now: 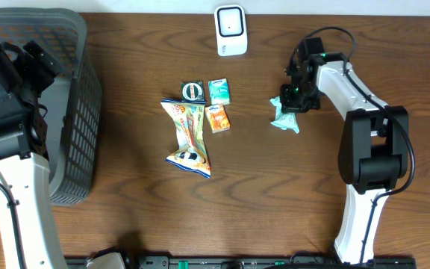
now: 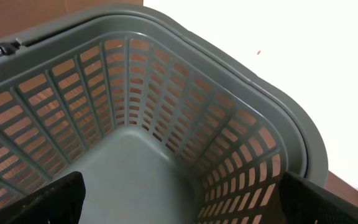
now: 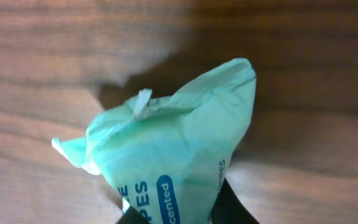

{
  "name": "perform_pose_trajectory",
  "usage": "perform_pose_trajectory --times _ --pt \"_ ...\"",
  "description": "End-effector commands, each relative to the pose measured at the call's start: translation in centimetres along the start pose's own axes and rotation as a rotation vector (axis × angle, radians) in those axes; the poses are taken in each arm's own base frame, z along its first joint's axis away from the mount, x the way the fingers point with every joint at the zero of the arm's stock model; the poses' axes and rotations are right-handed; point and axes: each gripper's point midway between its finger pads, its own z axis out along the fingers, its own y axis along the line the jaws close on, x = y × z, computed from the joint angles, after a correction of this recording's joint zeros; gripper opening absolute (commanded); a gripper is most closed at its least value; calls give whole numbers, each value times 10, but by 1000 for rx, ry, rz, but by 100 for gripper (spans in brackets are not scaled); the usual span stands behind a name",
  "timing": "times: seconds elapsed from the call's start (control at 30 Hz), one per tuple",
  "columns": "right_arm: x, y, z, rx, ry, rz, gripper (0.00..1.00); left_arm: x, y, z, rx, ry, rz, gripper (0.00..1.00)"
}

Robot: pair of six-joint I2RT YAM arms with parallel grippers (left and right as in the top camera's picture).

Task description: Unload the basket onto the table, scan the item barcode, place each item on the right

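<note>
A mint-green pack of wipes (image 1: 284,118) rests on the wooden table to the right of centre. My right gripper (image 1: 293,97) is down on its upper end. In the right wrist view the pack (image 3: 173,143) fills the middle, crumpled and pinched at its lower end. The right gripper (image 3: 176,214) is shut on it, with a dark finger on either side. The white barcode scanner (image 1: 231,30) stands at the back edge. My left gripper (image 2: 179,199) hangs open over the grey basket (image 2: 166,93), nothing between its fingers (image 2: 48,199).
The grey basket (image 1: 80,112) takes up the left side of the table. Mid-table lie a long snack bag (image 1: 189,138), an orange box (image 1: 219,118), a teal box (image 1: 219,91) and a dark square packet (image 1: 192,90).
</note>
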Motion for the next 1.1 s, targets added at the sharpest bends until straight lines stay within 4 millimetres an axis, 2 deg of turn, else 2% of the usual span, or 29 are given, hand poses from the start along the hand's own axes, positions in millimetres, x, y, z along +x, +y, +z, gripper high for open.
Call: perform_pose_trajectory --times 0.0,0.1,0.17,0.2,0.37,0.47,0.53,0.57,0.63,0.77,0.9,1.0,1.07 --pt "-8 26 -13 -92 -10 50 1 -7 0 -3 -2 -15 6 98" --pt "-27 52 -34 -214 -61 27 1 -7 0 -3 -2 -15 6 98" --pt "-52 70 -53 -292 -154 -8 1 -7 0 -3 -2 -15 6 98" --pt "-58 72 -57 -298 -176 -6 1 -7 0 -3 -1 -15 6 98" --pt "-124 101 -90 -347 -467 -35 1 -7 0 -3 -2 -15 6 98" --pt "-158 109 -109 -315 -647 31 1 -7 0 -3 -2 -15 6 98" --pt "-175 121 -126 -336 -749 33 1 -7 0 -3 -2 -15 6 98" --pt "-189 137 -148 -382 -850 0 1 -7 0 -3 -2 -15 6 98" --pt "-198 146 -165 -404 -924 -21 1 -7 0 -3 -2 -15 6 98" --pt "-217 150 -193 -342 -1076 -4 1 -7 0 -3 -2 -15 6 98" --pt "-229 163 -206 -275 -1211 -83 1 -7 0 -3 -2 -15 6 98" --pt "-235 165 -194 -199 -1245 -86 1 -7 0 -3 -2 -15 6 98" --pt "-239 171 -176 -185 -1227 -107 2 -7 0 -3 -2 -15 6 98"
